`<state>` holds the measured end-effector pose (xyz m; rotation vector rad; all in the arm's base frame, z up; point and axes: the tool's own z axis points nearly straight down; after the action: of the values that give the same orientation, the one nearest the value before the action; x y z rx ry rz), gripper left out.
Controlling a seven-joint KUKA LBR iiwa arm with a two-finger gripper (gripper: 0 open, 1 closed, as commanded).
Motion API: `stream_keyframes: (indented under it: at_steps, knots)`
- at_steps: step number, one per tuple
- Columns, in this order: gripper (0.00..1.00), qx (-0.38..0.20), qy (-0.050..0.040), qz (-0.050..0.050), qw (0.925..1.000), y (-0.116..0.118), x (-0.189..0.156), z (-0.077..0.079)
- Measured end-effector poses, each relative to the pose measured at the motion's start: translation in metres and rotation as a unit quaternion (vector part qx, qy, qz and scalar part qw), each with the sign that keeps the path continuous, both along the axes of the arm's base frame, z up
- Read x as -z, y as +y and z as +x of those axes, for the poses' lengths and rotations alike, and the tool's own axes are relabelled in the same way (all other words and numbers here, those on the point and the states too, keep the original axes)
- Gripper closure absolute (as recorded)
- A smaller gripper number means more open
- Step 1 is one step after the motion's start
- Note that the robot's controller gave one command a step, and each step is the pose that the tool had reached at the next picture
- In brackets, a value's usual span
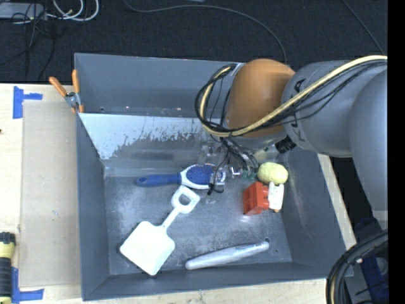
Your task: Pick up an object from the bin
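Fingers pressed together at one blue brush's 3 o'clock edge, with one shovel, pen, block and ball around, bin floor open at 9 o'clock.

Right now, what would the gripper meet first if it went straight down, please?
Most likely the bristled end of the blue brush, right beside the gripper, though depth is unclear.

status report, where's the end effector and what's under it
End effector down mid-bin, at head of blue brush. Grasp not confirmed. White shovel handle just beside brush head; red block at view right.
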<state>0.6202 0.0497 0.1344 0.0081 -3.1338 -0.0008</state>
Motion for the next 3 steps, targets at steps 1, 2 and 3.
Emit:
stream_keyframes:
  at_steps: [1,2,3]
  knots:
    - [0.00,0.001,-0.0033,0.000,1.0000,0.000,-0.005,0.001]
    - [0.00,0.018,-0.0057,0.001,0.9998,-0.002,0.063,0.005]
    - [0.00,-0.006,-0.0093,0.000,0.9999,0.003,0.060,0.006]
